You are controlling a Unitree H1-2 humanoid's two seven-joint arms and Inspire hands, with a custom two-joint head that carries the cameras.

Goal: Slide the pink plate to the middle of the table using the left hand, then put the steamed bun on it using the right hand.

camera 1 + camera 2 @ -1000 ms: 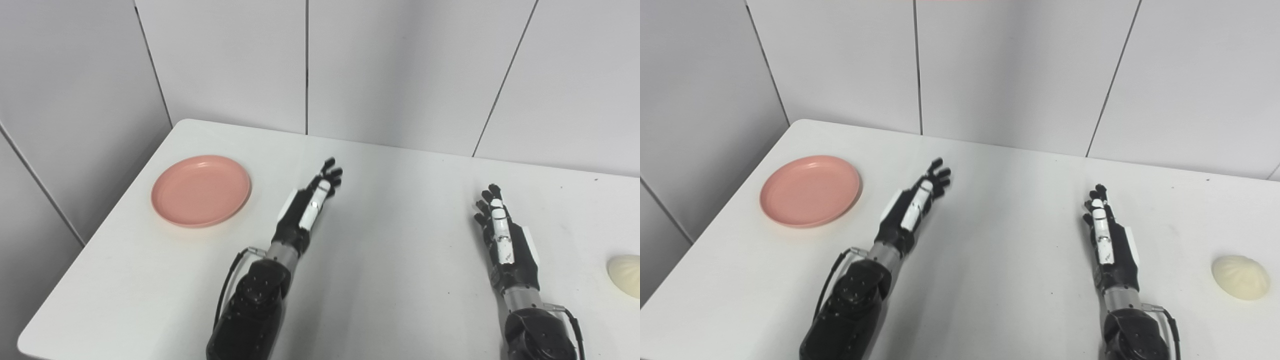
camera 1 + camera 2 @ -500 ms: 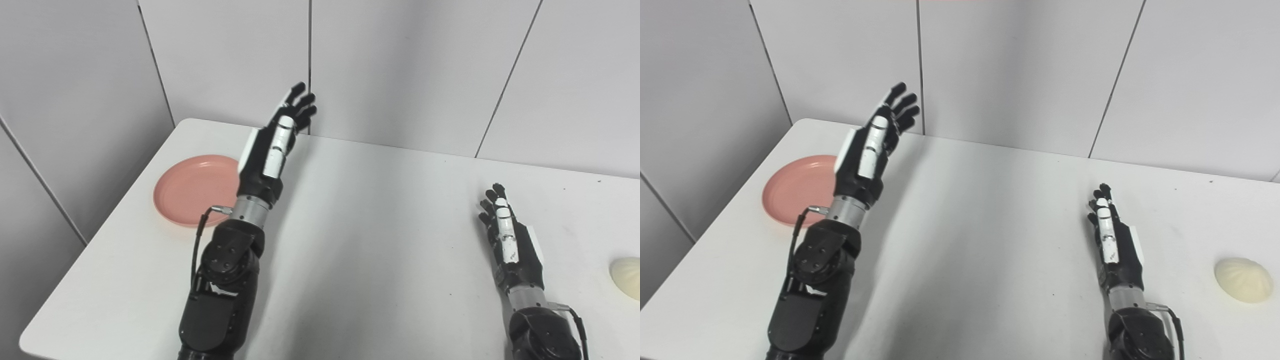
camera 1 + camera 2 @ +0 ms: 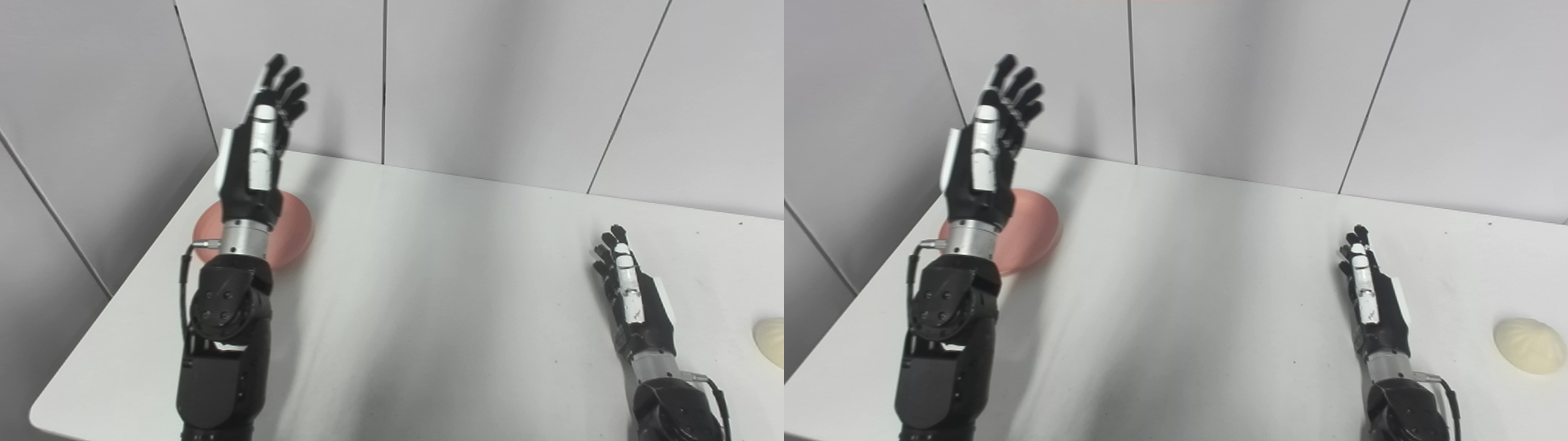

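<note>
The pink plate point(image 3: 295, 229) lies at the far left of the white table point(image 3: 453, 294), mostly hidden behind my raised left arm. My left hand point(image 3: 260, 144) is held high above the plate, fingers spread and open, holding nothing. The pale steamed bun point(image 3: 1529, 345) rests near the table's right edge. My right hand point(image 3: 1371, 295) lies low over the table to the left of the bun, fingers straight and apart, empty and clear of the bun.
Grey panelled walls point(image 3: 490, 79) stand close behind the table and along its left side. The table's left edge point(image 3: 128, 278) runs just beside the plate.
My left arm rose off the table and swung left, from the table's middle to above the pink plate, now covering most of it. The right hand stayed put. The camera shifted slightly.
</note>
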